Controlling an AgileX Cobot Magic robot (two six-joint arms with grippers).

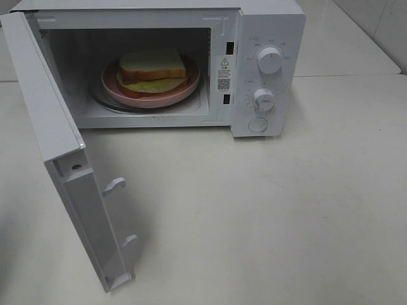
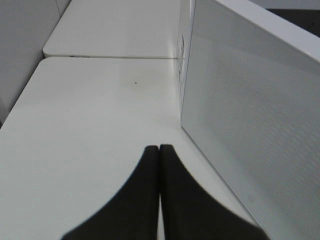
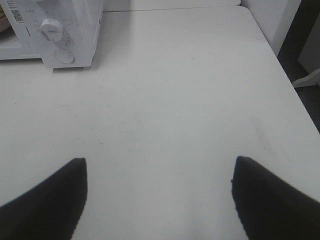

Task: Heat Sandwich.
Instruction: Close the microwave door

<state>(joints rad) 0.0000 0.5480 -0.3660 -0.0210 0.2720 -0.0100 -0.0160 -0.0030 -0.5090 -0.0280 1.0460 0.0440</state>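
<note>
the sandwich [image 1: 152,68] lies on a pink plate [image 1: 149,100] inside the open microwave [image 1: 270,25]; its door-frame sticker [image 1: 224,71] and dial markings [image 1: 254,44] are too small to read. left fingers [image 2: 140,205] pressed together, right fingers [image 3: 45,205] apart.

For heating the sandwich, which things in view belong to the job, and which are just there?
Job: sandwich; pink plate under it; microwave; open door; upper knob; lower knob.
Just there: white table; neighbouring table.
</note>
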